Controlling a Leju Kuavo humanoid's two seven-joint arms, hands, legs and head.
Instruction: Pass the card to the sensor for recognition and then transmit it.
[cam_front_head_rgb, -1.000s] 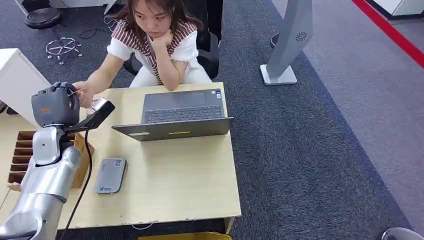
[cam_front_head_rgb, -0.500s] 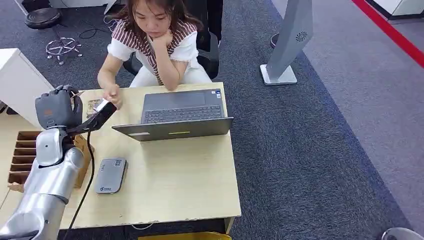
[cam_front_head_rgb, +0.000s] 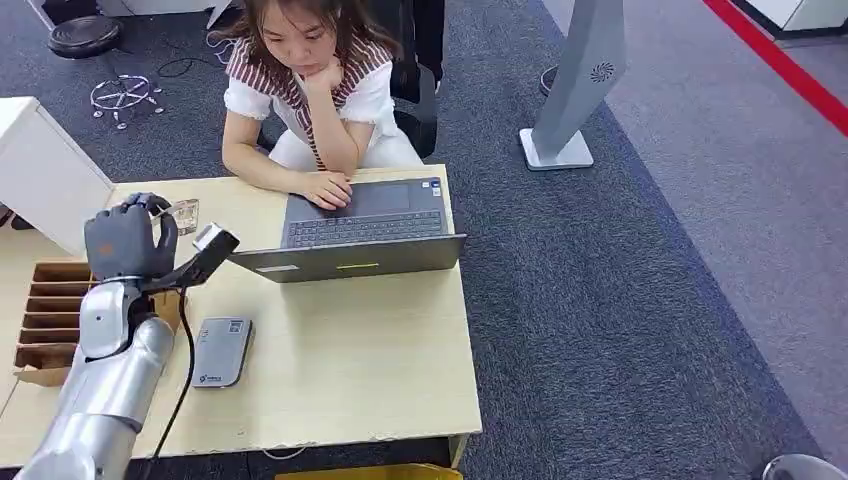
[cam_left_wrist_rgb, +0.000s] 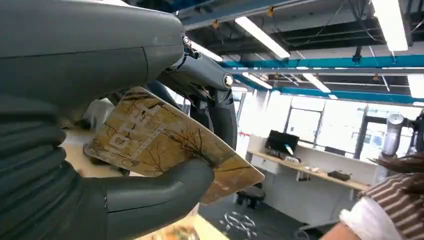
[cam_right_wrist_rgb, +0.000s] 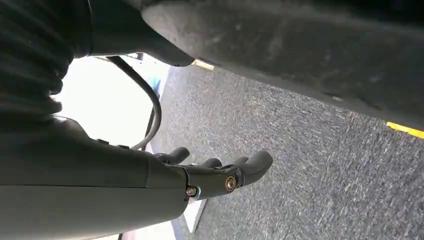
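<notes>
The card (cam_left_wrist_rgb: 165, 145) is a flat beige rectangle printed with brown branch-like lines and a pale patterned square. The left hand (cam_front_head_rgb: 128, 240) grasps it between thumb (cam_left_wrist_rgb: 155, 192) and dark fingers, raised above the left back part of the counter (cam_front_head_rgb: 370, 370). The right hand (cam_right_wrist_rgb: 220, 175) hangs over grey carpet with its fingers loosely extended and nothing in them. An open grey laptop (cam_front_head_rgb: 355, 230) sits on the counter, a person's hand (cam_front_head_rgb: 325, 189) resting at its keyboard. A wooden slotted box (cam_front_head_rgb: 50, 310) stands at the left edge, with a flat grey sensor (cam_front_head_rgb: 221, 350) just beside it. The counter is pale wood on blue-grey carpet (cam_front_head_rgb: 620, 300).
</notes>
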